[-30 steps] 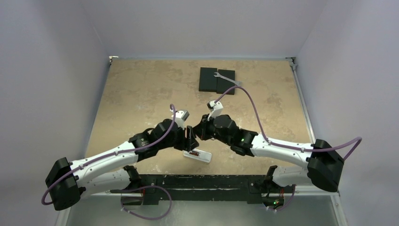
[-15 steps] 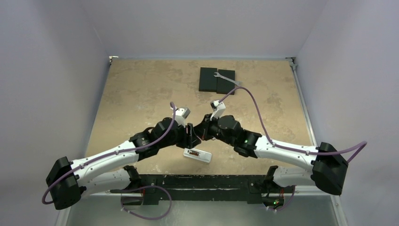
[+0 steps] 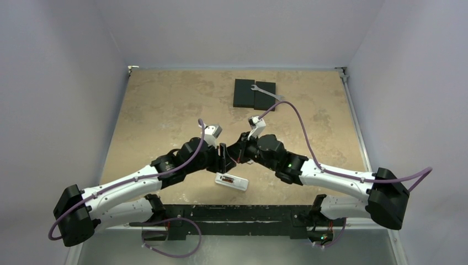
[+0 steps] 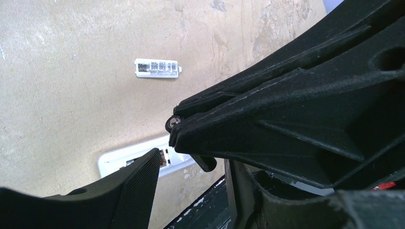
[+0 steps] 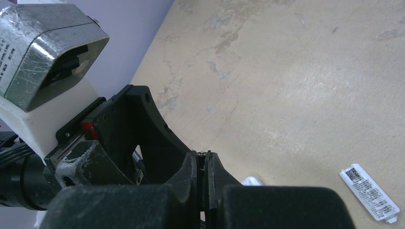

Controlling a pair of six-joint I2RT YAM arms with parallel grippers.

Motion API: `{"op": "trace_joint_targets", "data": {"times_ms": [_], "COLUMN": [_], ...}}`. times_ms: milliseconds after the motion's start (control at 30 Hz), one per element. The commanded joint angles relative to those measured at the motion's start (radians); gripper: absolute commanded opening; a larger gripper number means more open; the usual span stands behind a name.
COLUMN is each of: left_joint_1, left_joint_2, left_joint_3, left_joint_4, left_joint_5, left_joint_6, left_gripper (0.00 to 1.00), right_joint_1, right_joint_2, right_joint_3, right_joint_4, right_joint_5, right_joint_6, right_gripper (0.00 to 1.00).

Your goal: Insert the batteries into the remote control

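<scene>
Step in hand, by judgement: bringing a battery to the remote [image 3: 232,181]; insertion is not yet done. The remote lies recess side up on the table [image 3: 165,110], at the centre close to the near edge. Its cover [image 4: 157,67] lies well apart from it on the table. Both tools meet in the air just far of the remote. The right tool [image 5: 203,164] is clenched, its jaws pressed almost flush. A small metal end [image 4: 173,122] shows at its tips, and a short dark stub [image 4: 206,163] protrudes just below them. This is probably a battery, but the views confirm neither that nor which tool carries it. The left tool [image 3: 222,159] is released, jaws partly apart and straddling the right tool's tips. One of its pads [image 4: 138,183] shows bare, with no contact seen. Whether the recess already contains a battery cannot be told. The next move calls for the following: secure the battery in one firm grip and lower it to the recess. Align it lengthwise in the correct polarity, then press it down against the contacts while the remote is kept from sliding.
</scene>
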Motion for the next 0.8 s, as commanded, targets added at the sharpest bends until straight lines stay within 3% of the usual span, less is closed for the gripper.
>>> {"op": "trace_joint_targets", "data": {"times_ms": [0,767], "left_joint_1": [0.006,0.006], "left_joint_2": [-0.024,-0.103], "left_joint_3": [0.055,0.048], "left_joint_4": [0.071,0.06], "left_joint_5": [-0.027,-0.082], "left_joint_6": [-0.013,-0.011], "left_gripper": [0.53,0.58], "right_joint_1": [0.006,0.006], "right_joint_2": [-0.021,-0.039], "right_joint_3": [-0.005,-0.055], "right_joint_4": [0.035,0.076], "right_joint_5": [-0.037,-0.083], "right_joint_6": [0.005,0.024], "right_gripper": [0.0,0.0]}}
